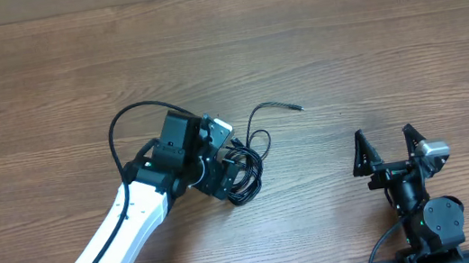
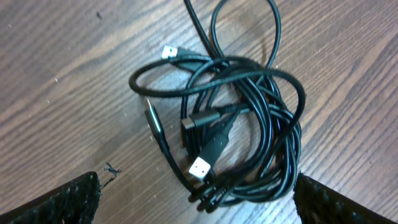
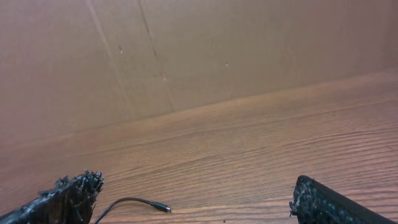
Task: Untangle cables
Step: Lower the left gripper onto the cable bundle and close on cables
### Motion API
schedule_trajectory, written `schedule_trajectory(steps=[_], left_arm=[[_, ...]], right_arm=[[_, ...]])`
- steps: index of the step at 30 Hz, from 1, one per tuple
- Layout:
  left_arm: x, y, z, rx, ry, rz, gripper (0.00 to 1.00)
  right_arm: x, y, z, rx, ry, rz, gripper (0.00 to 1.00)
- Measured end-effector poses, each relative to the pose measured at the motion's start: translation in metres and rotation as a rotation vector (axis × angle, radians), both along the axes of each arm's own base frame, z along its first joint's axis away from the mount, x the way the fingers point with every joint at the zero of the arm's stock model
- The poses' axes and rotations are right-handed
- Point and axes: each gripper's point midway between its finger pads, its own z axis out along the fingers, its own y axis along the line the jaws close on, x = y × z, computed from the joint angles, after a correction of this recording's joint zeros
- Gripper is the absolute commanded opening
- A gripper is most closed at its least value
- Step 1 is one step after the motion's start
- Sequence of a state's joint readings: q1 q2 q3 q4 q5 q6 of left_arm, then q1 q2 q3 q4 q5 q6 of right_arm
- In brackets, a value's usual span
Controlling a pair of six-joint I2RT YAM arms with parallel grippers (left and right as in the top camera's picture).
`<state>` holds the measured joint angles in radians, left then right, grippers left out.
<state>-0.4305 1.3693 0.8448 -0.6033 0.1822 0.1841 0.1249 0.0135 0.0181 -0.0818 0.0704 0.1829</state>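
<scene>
Left end effector point(image 2: 196, 190) (spread wide) hangs over the cables point(image 2: 214, 142); right end effector point(image 1: 384, 135), also spread, faces open table point(image 1: 340, 36).

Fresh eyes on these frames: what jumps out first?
A knotted bundle of black cables sits centre in the overhead view, directly under the open left gripper. One loose cable end trails toward the back right, while the right gripper sits open, well apart, near the front edge.
</scene>
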Motion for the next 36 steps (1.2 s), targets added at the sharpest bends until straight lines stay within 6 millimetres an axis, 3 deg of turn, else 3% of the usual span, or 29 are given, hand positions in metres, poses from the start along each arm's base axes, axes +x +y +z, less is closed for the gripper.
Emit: schedule_trajectory(steps=[5, 13, 21, 29, 36], left_arm=[[-0.002, 0.002, -0.006, 0.018, 0.019, 0.0, 0.99], [-0.001, 0.008, -0.039, 0.085, 0.095, 0.011, 1.0], [-0.002, 0.01, -0.042, 0.099, 0.104, 0.015, 1.0], [-0.022, 0.018, -0.047, 0.132, 0.189, 0.015, 1.0], [-0.022, 0.018, -0.048, 0.109, 0.221, 0.114, 1.0]], right_arm=[[0.0, 0.0, 0.0, 0.0, 0.0, 0.0, 1.0], [0.0, 0.0, 0.0, 0.0, 0.0, 0.0, 1.0], [0.0, 0.0, 0.0, 0.0, 0.0, 0.0, 1.0], [0.0, 0.0, 0.0, 0.0, 0.0, 0.0, 1.0], [0.0, 0.0, 0.0, 0.0, 0.0, 0.0, 1.0]])
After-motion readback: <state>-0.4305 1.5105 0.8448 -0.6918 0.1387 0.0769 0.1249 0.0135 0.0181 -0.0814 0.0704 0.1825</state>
